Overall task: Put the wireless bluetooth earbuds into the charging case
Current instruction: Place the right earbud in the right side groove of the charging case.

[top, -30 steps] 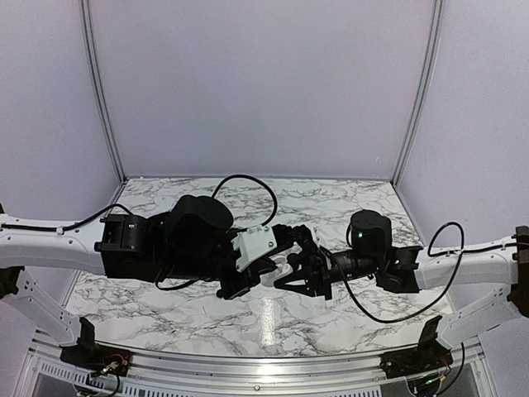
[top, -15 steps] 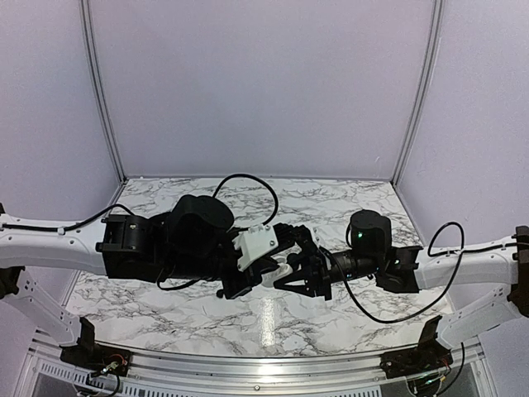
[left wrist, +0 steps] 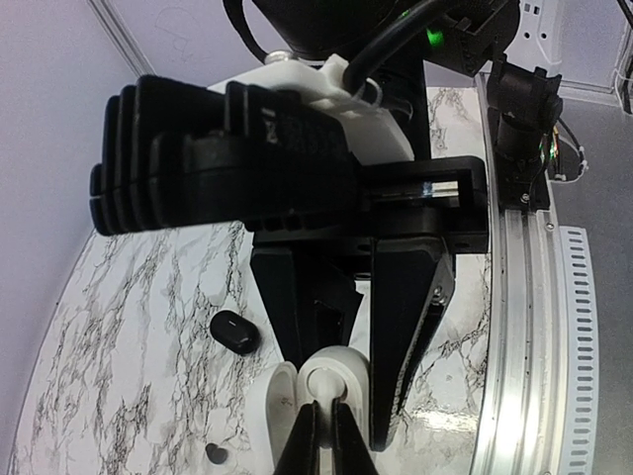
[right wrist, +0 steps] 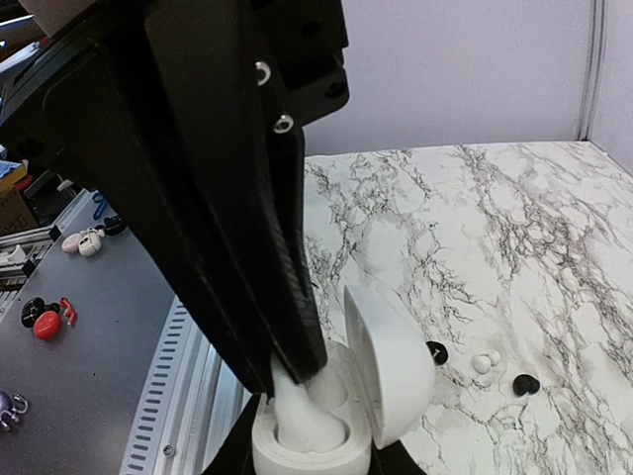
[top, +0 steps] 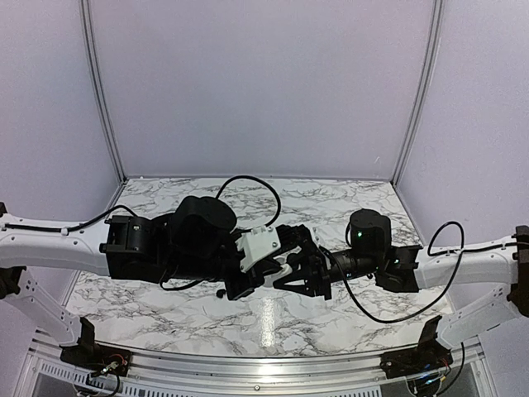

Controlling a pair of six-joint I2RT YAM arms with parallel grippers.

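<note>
A white charging case [right wrist: 326, 435] stands open, its lid [right wrist: 391, 366] tilted up to the right. My right gripper [right wrist: 316, 457] is shut on its base from both sides; its black fingers [left wrist: 406, 317] flank the case [left wrist: 341, 371] in the left wrist view. My left gripper [left wrist: 326, 406] is shut on a white earbud [left wrist: 325, 384], whose lower end sits in a case well [right wrist: 302, 421]. Both grippers meet at the table's middle [top: 283, 269]. A glossy black oval [left wrist: 235, 332] and a tiny black piece [left wrist: 216, 454] lie on the marble.
Beyond the case in the right wrist view, a tiny black piece [right wrist: 436, 351], a small white earbud [right wrist: 485, 361] and another black piece [right wrist: 524, 384] lie on the marble table [right wrist: 514, 228]. A metal rail [left wrist: 534, 327] runs along the table's near edge.
My left gripper has crept a little to the right, further onto the open case. The right arm and case have held still.
</note>
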